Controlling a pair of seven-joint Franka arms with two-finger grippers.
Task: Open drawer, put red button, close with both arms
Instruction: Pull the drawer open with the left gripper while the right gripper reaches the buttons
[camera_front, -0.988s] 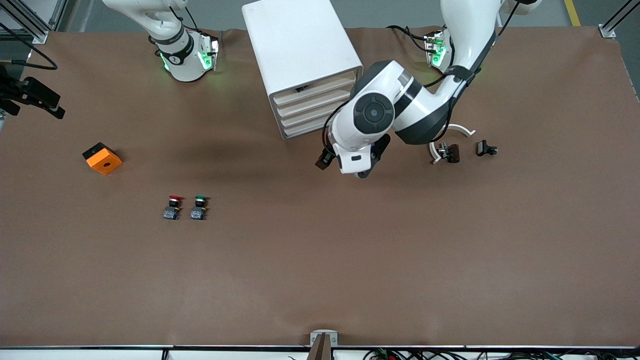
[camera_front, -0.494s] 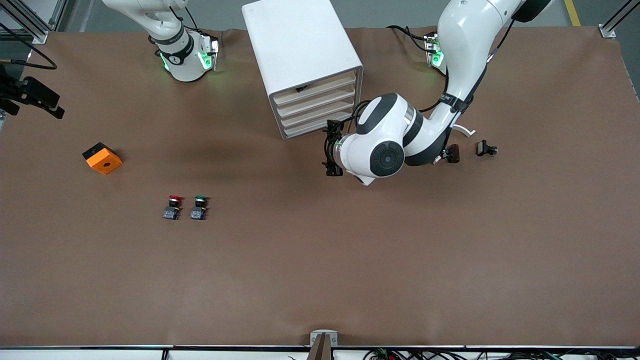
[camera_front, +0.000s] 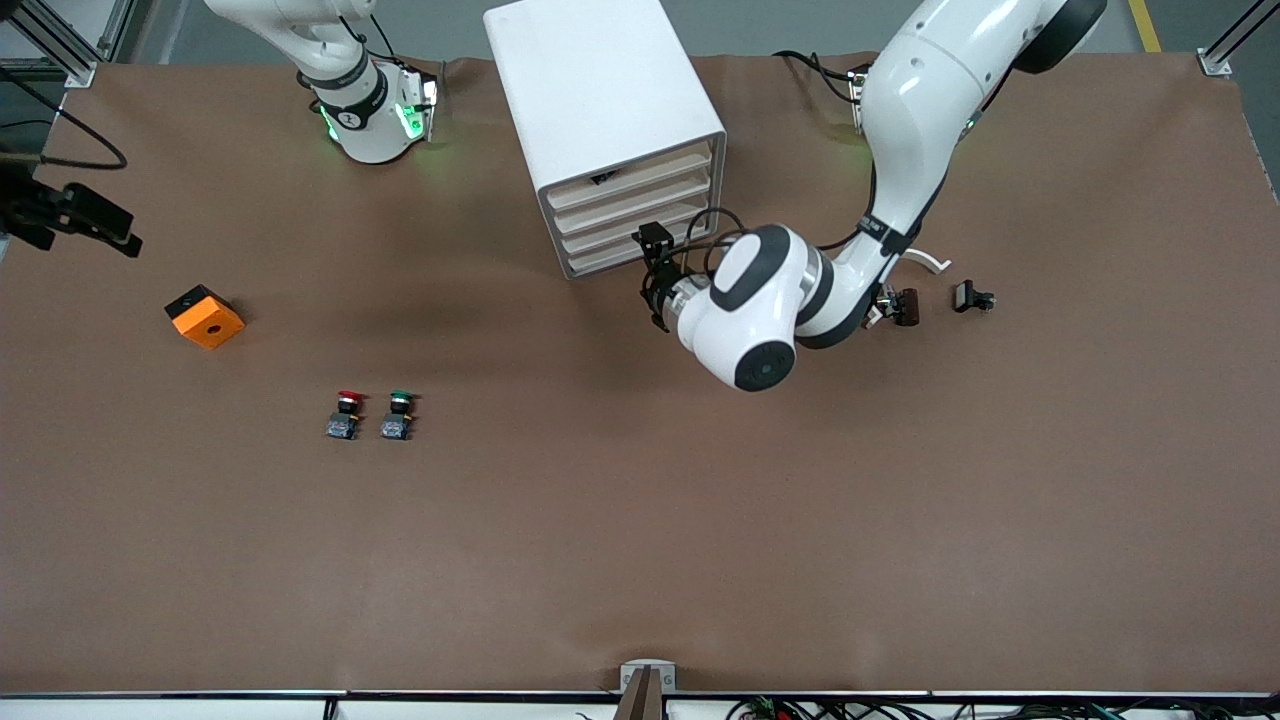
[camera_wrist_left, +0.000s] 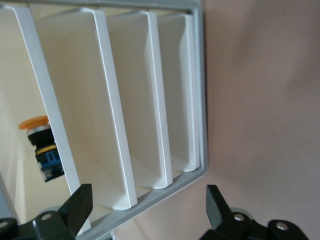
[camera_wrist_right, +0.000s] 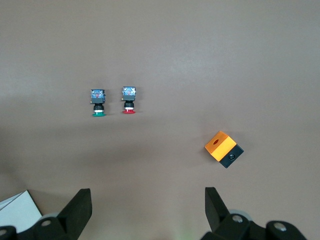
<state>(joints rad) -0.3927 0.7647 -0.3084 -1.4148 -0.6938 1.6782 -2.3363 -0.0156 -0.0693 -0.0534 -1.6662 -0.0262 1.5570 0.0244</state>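
The white four-drawer cabinet stands between the arm bases. The drawer, second from the top, sits pushed in like the other three; it also shows in the left wrist view. My left gripper is open and empty, close in front of the cabinet's lower drawers; in the left wrist view its fingers straddle the cabinet's bottom corner. The red button stands on the table beside the green button, toward the right arm's end. My right gripper is open and empty, high over the table, looking down on the red button.
An orange box lies toward the right arm's end, farther from the front camera than the buttons. An orange-capped button sits in the top drawer. Small black parts and a white curved piece lie by the left arm.
My left arm has swung and turned its gripper toward the cabinet front, bringing it up close to the lower drawers. The buttons and the drawers have not moved.
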